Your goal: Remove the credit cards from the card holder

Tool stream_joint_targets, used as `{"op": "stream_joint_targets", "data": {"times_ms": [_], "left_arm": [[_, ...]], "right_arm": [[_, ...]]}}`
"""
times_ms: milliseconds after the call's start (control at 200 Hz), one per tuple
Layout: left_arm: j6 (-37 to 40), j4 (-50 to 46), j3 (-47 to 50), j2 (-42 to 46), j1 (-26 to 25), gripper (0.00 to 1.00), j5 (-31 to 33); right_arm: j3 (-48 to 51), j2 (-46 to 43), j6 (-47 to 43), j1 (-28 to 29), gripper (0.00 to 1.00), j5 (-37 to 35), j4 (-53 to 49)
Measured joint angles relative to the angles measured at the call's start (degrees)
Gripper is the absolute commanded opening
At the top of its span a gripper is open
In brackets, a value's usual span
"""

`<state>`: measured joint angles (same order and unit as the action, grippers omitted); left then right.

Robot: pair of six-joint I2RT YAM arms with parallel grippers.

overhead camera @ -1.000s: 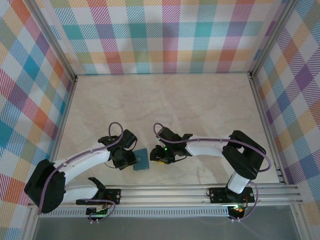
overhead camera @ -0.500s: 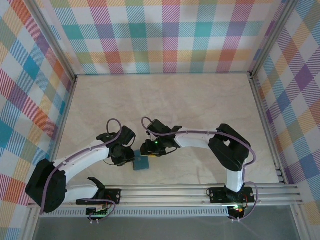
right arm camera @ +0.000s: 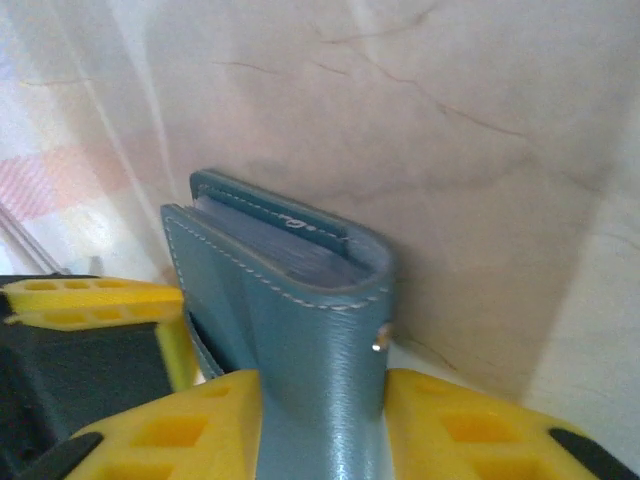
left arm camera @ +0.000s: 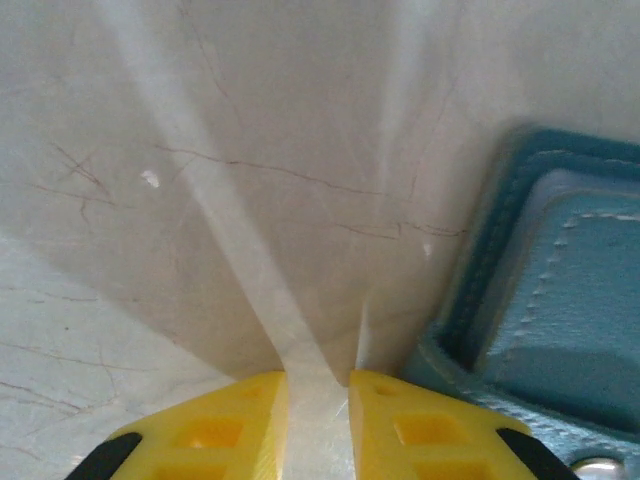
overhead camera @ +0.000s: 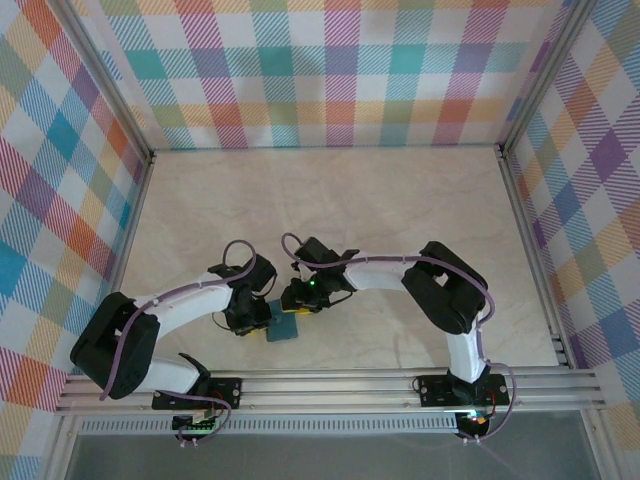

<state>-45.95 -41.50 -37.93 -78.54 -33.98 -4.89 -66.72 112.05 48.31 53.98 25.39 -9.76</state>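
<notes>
The teal-blue card holder (overhead camera: 287,327) lies near the table's front edge, between my two grippers. In the right wrist view one flap of the card holder (right arm camera: 290,300) stands up, showing grey-blue inner layers, and my right gripper (right arm camera: 322,400) is closing on that flap. My right gripper (overhead camera: 298,302) sits over the holder's far edge. My left gripper (overhead camera: 258,318) is at the holder's left side. In the left wrist view my left gripper (left arm camera: 318,385) has its yellow fingers a narrow gap apart over bare table, with the card holder (left arm camera: 560,300) right beside the right finger. The credit cards are hidden.
The marble-look table (overhead camera: 350,210) stretches open behind the grippers. Plaid walls (overhead camera: 330,70) close off the back and both sides. An aluminium rail (overhead camera: 330,385) with the arm bases runs along the front edge, just in front of the holder.
My right gripper has moved left over the holder and is closing on its flap. My left gripper's jaws have narrowed and it has edged closer to the holder. The holder stays in place.
</notes>
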Motion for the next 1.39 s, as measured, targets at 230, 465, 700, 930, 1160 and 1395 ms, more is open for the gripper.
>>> {"op": "stream_joint_targets", "data": {"times_ms": [230,465,700,930,1160,1395], "left_arm": [[0.7,-0.3,-0.4,-0.6,0.0,0.24,-0.2],[0.9,-0.5,-0.5,-0.3,0.0,0.26,-0.2],[0.8,-0.3,-2.9,5.6,-0.3,0.32,-1.0],[0.8,2.1,-5.8,6.4,-2.7,0.32,-4.4],[0.8,4.6,-5.8,2.2,-3.6,0.3,-7.5],[0.9,4.0,-5.8,-0.8,-3.9,0.32,-7.3]], "right_arm": [[2.1,0.0,2.0,-0.4,0.2,1.5,4.2],[2.8,-0.2,2.3,-0.6,0.02,2.1,5.5],[5.9,-4.2,2.3,-0.2,0.01,-0.2,5.7],[8.2,-5.4,4.0,-0.2,0.01,-0.2,7.2],[9.3,-5.5,5.8,-0.2,0.02,-0.2,8.9],[9.7,-5.5,6.8,-0.2,0.02,0.0,9.8]]}}
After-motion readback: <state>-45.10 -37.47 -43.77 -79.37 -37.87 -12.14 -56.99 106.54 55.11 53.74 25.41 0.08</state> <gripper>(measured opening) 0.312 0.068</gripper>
